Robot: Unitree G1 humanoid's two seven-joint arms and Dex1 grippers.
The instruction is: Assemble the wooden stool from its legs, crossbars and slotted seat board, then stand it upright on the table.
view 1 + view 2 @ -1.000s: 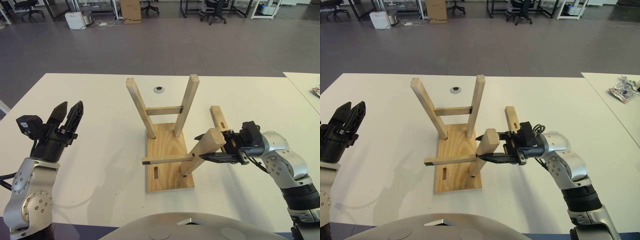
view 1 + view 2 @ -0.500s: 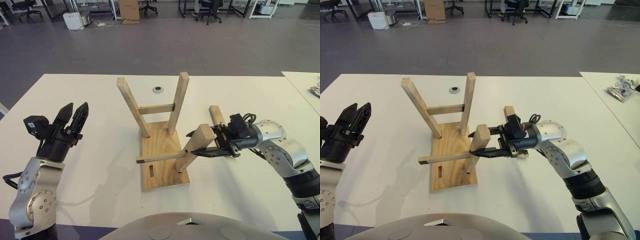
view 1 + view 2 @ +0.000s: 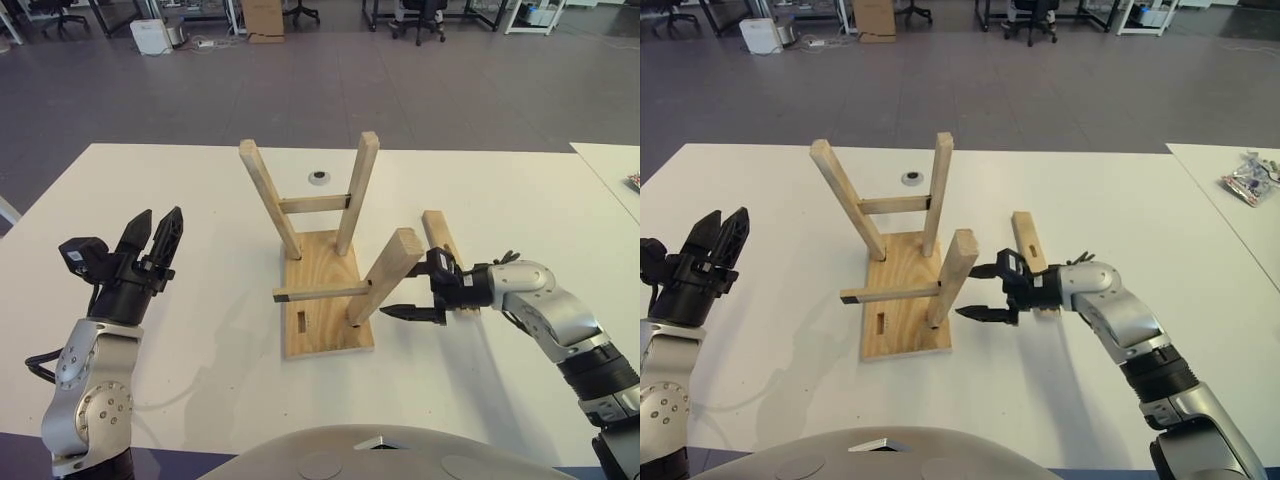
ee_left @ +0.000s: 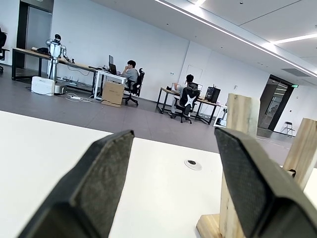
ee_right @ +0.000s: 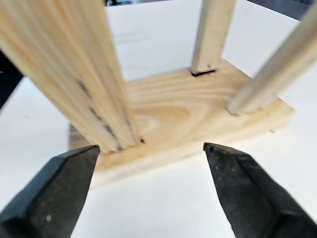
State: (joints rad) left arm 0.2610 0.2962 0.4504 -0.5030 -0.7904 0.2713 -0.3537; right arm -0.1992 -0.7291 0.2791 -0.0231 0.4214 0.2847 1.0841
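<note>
Right gripper (image 3: 967, 292) is open, fingers spread wide, just beside the tilted leg (image 3: 385, 275) and not clamped on it. That leg stands in the seat board (image 3: 322, 262), which lies flat on the counter (image 3: 200, 180). Its crossbar (image 3: 320, 293) sticks out on the side away from the gripper. Past the tilted leg stands the far leg pair (image 3: 262, 195), joined by a second crossbar (image 3: 312, 204). A loose leg (image 3: 437, 235) lies close behind the right gripper. Left gripper (image 3: 160, 215) is open and raised, well apart from all the wooden parts.
</note>
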